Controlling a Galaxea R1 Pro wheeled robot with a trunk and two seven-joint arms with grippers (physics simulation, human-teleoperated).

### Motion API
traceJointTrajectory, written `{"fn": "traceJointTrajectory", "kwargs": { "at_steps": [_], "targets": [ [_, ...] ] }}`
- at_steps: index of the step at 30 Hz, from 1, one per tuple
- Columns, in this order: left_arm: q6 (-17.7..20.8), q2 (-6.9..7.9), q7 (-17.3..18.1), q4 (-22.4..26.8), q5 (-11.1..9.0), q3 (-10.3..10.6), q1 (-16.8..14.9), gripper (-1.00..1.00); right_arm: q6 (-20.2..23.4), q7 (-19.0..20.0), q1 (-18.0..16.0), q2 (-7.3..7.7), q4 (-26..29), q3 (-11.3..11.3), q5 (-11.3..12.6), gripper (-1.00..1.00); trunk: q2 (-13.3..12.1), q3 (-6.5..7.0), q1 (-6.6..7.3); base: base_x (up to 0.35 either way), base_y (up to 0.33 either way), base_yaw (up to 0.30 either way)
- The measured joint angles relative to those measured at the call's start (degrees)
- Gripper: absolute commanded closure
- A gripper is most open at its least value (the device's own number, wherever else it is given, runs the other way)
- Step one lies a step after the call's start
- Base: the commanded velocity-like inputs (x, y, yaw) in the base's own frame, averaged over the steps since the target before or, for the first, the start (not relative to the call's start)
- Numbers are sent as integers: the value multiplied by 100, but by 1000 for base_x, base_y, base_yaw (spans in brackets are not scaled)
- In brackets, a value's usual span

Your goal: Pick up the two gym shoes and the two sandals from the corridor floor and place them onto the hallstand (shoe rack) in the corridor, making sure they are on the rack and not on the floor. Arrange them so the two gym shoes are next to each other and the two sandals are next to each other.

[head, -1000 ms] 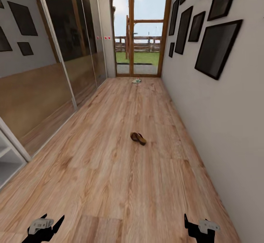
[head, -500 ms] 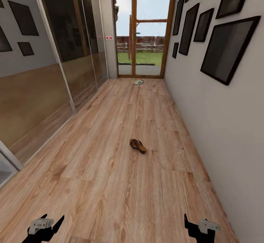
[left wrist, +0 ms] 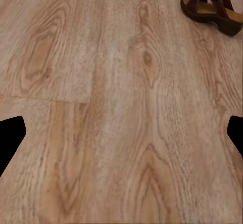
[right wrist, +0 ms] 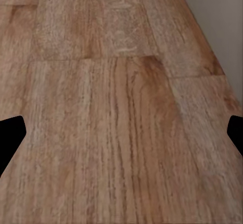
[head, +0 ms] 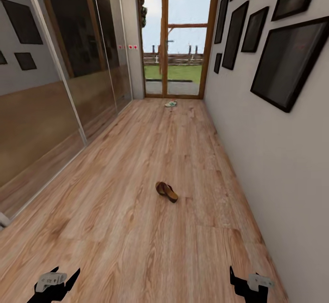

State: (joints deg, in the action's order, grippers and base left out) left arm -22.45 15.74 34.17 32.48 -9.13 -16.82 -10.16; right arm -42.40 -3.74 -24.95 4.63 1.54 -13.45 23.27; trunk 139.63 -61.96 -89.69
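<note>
Matt wood-grain corridor floor (head: 137,230), leather-look sandal (head: 166,191)

Corridor surroundings: glass, frames and a garden beyond.

Mirrored sliding panels (head: 59,88) line the left side, reflecting dark frames and wood tones. On the right, a pale wall (head: 278,179) carries a cluster of black picture frames (head: 288,61) running toward the far end. There, a wood-framed glass door (head: 177,35) shows green lawn, a wooden fence (head: 176,59) and pale sky. Two small red marks (head: 127,46) sit on the far left wall.
</note>
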Motion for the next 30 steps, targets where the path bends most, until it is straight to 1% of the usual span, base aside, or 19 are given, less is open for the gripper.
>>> {"fn": "traceJointTrajectory", "kwargs": {
  "at_steps": [8,12,25,30],
  "targets": [
    [0,0,0,0,0,0,0,-100,0,0,0,-6,3,-6,0,-100,0,0,0,285,-142,0],
    [0,0,0,0,0,0,0,-100,0,0,0,-6,3,-4,0,-100,0,0,-1,197,-148,0],
    [1,2,0,2,-2,-10,1,-100,2,0,0,-7,4,-3,0,-100,0,0,-3,32,-28,0],
    [0,2,0,0,-6,-9,0,-100,0,0,0,-6,3,-3,0,-100,0,0,-2,106,-105,0]
  ]
}}
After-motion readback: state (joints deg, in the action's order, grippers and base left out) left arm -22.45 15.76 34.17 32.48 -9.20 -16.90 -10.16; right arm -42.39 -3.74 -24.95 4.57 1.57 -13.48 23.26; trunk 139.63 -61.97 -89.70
